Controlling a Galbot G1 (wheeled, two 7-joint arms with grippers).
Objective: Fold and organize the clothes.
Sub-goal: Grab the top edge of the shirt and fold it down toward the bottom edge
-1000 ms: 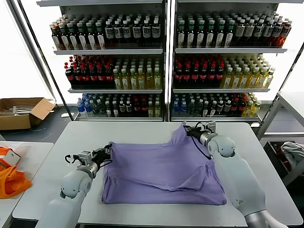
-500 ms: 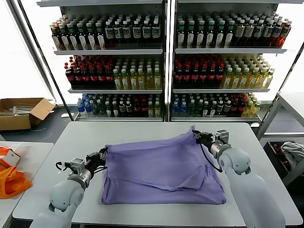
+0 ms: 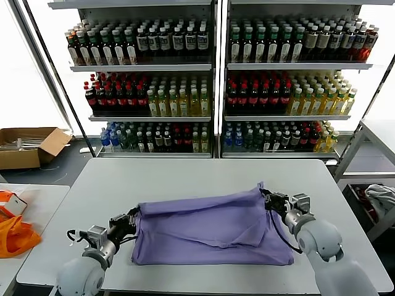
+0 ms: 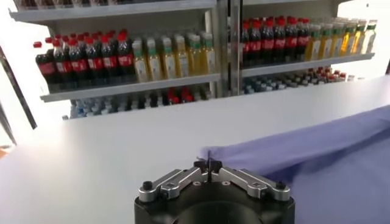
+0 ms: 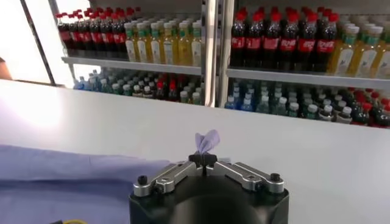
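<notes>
The clothes are one lavender T-shirt, doubled over across the near half of the grey table. My left gripper is shut on the shirt's upper left corner, held slightly above the table. My right gripper is shut on the upper right corner, and a small tuft of lavender cloth sticks out beyond its pinched fingertips. In the left wrist view the pinched edge stretches away from the left gripper. The right wrist view shows the right gripper with fabric draping beside it.
Behind the table stand drink shelves full of bottles. An orange bag lies on a side table at the left, a cardboard box sits on the floor beyond it. A grey-white cloth bundle rests at the right.
Both grippers have pulled the held top edge of the shirt toward me, and have spread apart. The fold now lies flatter and shorter on the table.
</notes>
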